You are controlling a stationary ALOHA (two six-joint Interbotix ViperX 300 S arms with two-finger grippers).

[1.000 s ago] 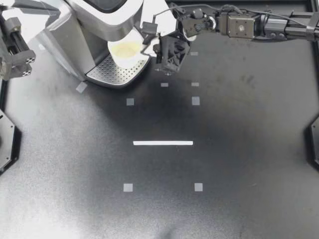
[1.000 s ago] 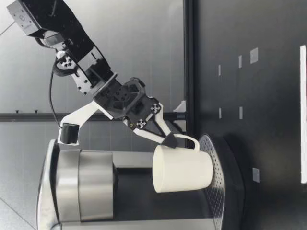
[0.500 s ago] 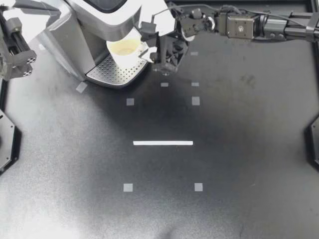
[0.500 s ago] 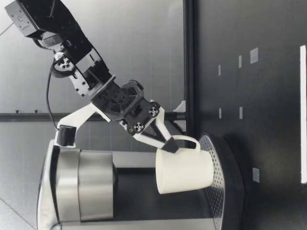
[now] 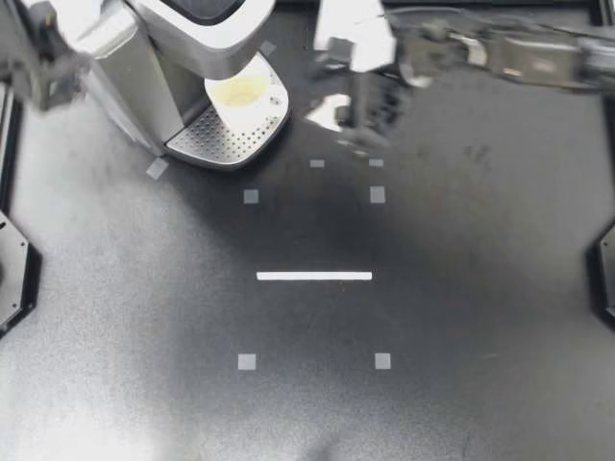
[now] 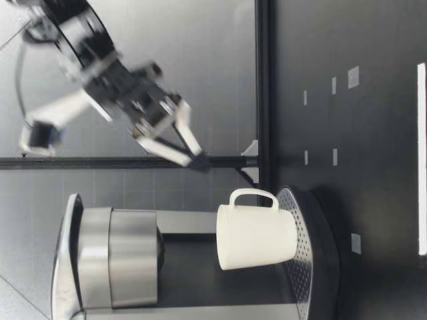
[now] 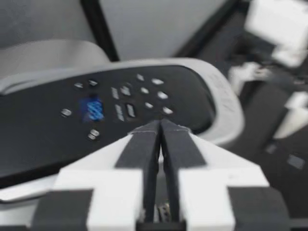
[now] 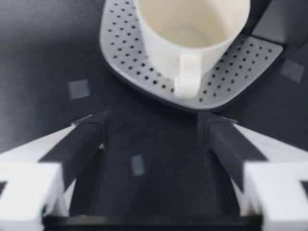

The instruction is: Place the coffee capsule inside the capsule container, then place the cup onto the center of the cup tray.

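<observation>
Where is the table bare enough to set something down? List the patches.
Free: the table around the white strip and out to both side edges. Crowded: the far left corner, where the machine, tray and cup stand, with my right gripper, fingers open, beside them.

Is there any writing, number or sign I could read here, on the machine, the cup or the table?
No text can be read in any view.
Control panel: small light marks on the buttons, too blurred to read.
Blue display: lit, but blurred and unreadable.
Cup: plain, no print on the sides that show.
Tape squares and white strip: blank.
</observation>
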